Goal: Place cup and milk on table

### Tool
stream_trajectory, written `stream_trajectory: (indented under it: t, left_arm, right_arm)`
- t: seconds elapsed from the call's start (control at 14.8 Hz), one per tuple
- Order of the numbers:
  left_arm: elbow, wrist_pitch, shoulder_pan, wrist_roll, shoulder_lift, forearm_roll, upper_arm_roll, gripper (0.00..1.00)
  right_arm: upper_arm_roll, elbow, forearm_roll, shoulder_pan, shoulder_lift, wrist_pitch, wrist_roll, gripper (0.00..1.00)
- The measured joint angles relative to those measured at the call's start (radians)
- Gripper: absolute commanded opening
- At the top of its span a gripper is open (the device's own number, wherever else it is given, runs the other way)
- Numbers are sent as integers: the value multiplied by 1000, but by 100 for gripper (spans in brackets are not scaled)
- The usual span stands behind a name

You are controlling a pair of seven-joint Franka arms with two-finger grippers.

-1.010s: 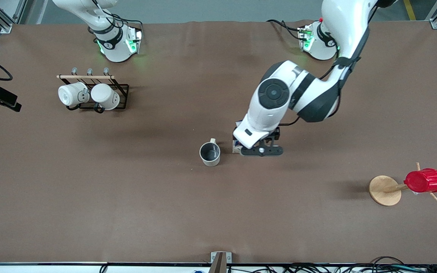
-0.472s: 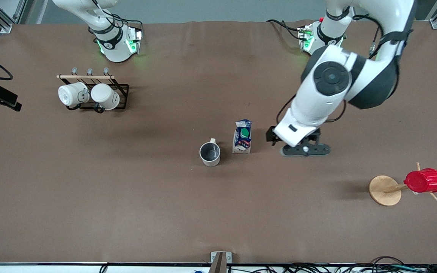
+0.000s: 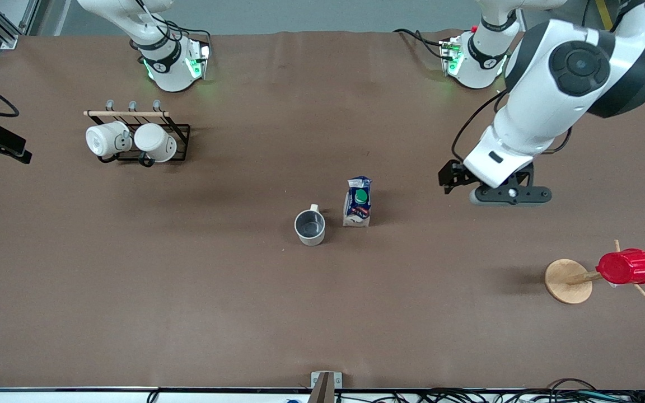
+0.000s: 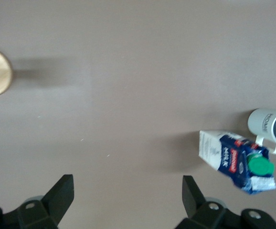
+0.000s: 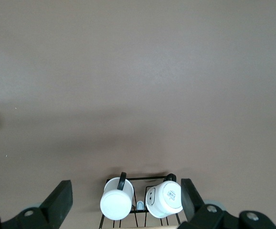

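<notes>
At the right arm's end of the bench a black wire rack carries two bright white mugs, one beside the other. The right tool hangs high over this part, its fingers spread wide with nothing between them; the arm waits there, and only its base and fingers show in the front view.

Near the middle of the bench stands the cup, upright, its dark grey inside showing and its small handle turned toward the robots' bases. Just beside it, toward the left arm's end, stands the milk, also upright (green cap facing up toward the front camera); a narrow gap separates the two. Both rest on the bare brown surface, free of either tool.

Farther toward the left arm's end, the left tool is up in the air over bare bench, well apart from the milk. Its fingers stand released and empty, as the left wrist view shows, with the cup and milk off to one side.

Closest to the left arm's end is a wooden stand with a round base, a red ribbed cup hung on one of its pegs.
</notes>
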Motion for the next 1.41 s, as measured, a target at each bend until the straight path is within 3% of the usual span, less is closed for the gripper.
stream_trajectory:
  t: [0.4, 1.01, 1.41]
  left_arm:
    - [-45, -47, 74, 69, -105, -64, 1, 100]
    - [37, -65, 102, 133, -95, -68, 15, 100]
    - [37, -74, 110, 139, -87, -56, 15, 100]
  right_arm:
    - [-1, 0, 0, 0, 0, 0, 0, 100]
    - [-2, 0, 0, 0, 0, 0, 0, 100]
    - [-2, 0, 0, 0, 0, 0, 0, 100]
